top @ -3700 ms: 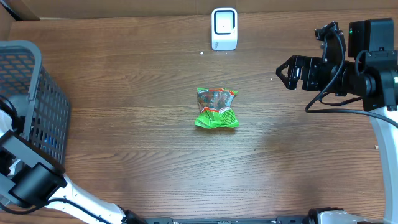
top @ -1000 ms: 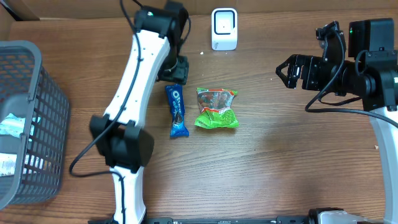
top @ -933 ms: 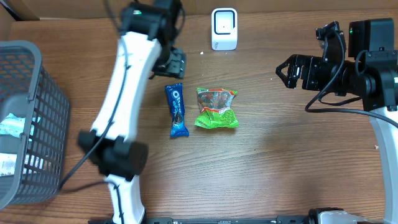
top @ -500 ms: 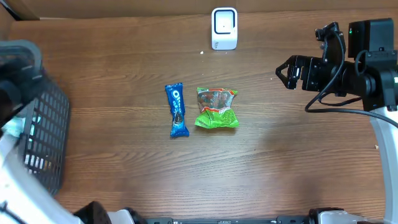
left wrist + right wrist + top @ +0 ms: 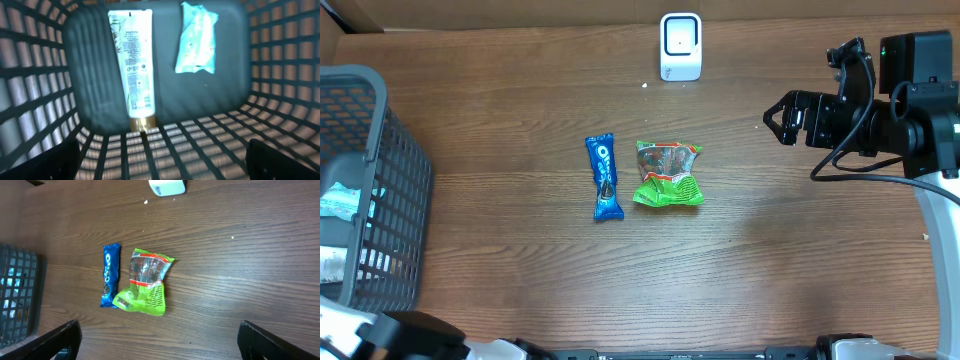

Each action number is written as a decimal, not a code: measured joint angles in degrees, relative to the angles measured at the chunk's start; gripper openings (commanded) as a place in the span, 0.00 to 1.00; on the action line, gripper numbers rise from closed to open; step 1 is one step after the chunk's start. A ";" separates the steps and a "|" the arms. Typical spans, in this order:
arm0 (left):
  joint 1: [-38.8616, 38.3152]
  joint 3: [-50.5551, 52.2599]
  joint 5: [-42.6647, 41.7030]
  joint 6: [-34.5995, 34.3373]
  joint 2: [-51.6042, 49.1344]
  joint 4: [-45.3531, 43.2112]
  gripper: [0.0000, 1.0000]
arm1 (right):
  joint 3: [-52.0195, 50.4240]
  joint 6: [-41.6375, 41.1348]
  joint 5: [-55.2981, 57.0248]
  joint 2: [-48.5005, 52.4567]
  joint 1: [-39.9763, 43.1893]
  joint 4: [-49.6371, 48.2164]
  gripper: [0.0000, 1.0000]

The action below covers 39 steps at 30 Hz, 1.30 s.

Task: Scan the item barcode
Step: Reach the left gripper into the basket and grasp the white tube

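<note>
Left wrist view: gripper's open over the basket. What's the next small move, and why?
Probably lower the left gripper toward the Pantene tube: it lies flat on the basket floor, apart from the pale blue packet, nearly under the open, empty jaws.

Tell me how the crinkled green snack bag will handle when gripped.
The crinkled green snack bag looks creased and puffy, so it probably crumples under a pinch and weighs little. Its shiny film may slip; lying flat, it should slide, not roll.
</note>
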State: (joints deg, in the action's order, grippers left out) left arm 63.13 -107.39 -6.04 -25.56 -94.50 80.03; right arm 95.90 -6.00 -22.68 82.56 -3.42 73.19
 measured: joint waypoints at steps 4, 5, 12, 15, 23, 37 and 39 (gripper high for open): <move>-0.20 3.89 -0.28 -0.46 -4.61 -4.26 0.92 | 0.00 0.00 0.04 0.00 0.00 0.42 1.00; -0.48 4.11 -0.31 -0.50 -5.84 -4.55 0.92 | 0.00 0.00 0.02 0.00 0.00 0.52 1.00; -1.66 4.42 1.07 -1.90 -13.11 -5.31 0.90 | 0.00 0.00 0.02 0.00 0.00 0.61 1.00; -2.03 4.48 2.12 -2.64 -17.00 -5.31 0.89 | 0.00 0.00 0.02 0.00 0.00 0.55 1.00; -3.06 7.76 4.26 -3.43 -21.07 -8.17 0.88 | 0.00 0.02 0.02 0.00 0.00 0.57 1.00; -3.17 23.10 4.74 -4.52 -21.16 -20.46 0.36 | 0.00 -0.02 0.02 0.00 0.00 0.35 1.00; -3.17 23.10 4.72 -4.68 -21.16 -20.65 0.19 | 0.00 0.00 0.02 0.00 0.00 0.33 1.00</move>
State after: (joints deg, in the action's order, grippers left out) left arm 59.96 -84.29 -1.32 -30.24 -115.66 59.37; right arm 95.90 -6.00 -22.65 82.56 -3.42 73.52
